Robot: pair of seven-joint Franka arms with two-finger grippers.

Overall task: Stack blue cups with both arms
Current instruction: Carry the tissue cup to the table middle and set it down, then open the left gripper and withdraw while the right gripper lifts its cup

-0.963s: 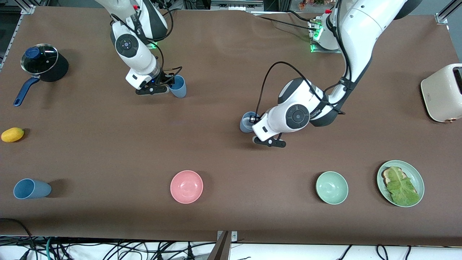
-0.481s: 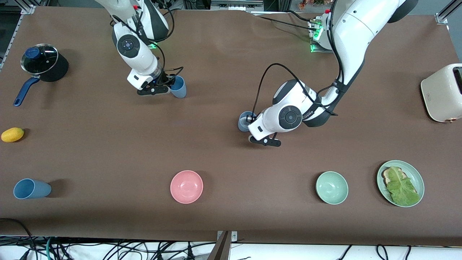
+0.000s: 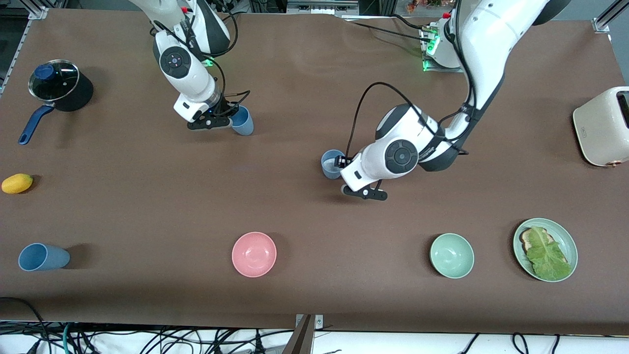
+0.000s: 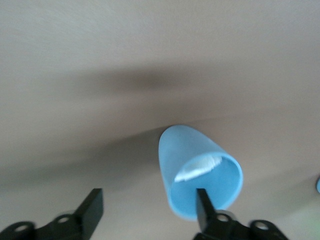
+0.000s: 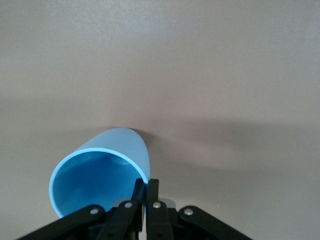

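Observation:
Three blue cups show in the front view. My right gripper [image 3: 234, 116] is shut on the rim of one blue cup [image 3: 243, 121], which tilts near the right arm's base; the right wrist view shows the jaws [image 5: 147, 184] pinching that cup's wall [image 5: 95, 175]. My left gripper [image 3: 343, 164] is open at a second upright blue cup [image 3: 330, 164] mid-table. In the left wrist view one fingertip [image 4: 204, 205] is inside this cup's mouth [image 4: 197, 165], the other well outside it. A third blue cup [image 3: 42, 256] lies on its side at the right arm's end, near the front camera.
A black pot with glass lid and blue handle [image 3: 59, 86] and a yellow fruit [image 3: 17, 183] lie at the right arm's end. A pink bowl [image 3: 254, 254], a pale green bowl [image 3: 451, 255] and a green plate with toast and lettuce [image 3: 565, 236] line the near edge. A cream toaster [image 3: 602, 125] stands at the left arm's end.
The cup at the left gripper has shifted slightly toward the right arm's end. The right gripper and its cup have barely moved.

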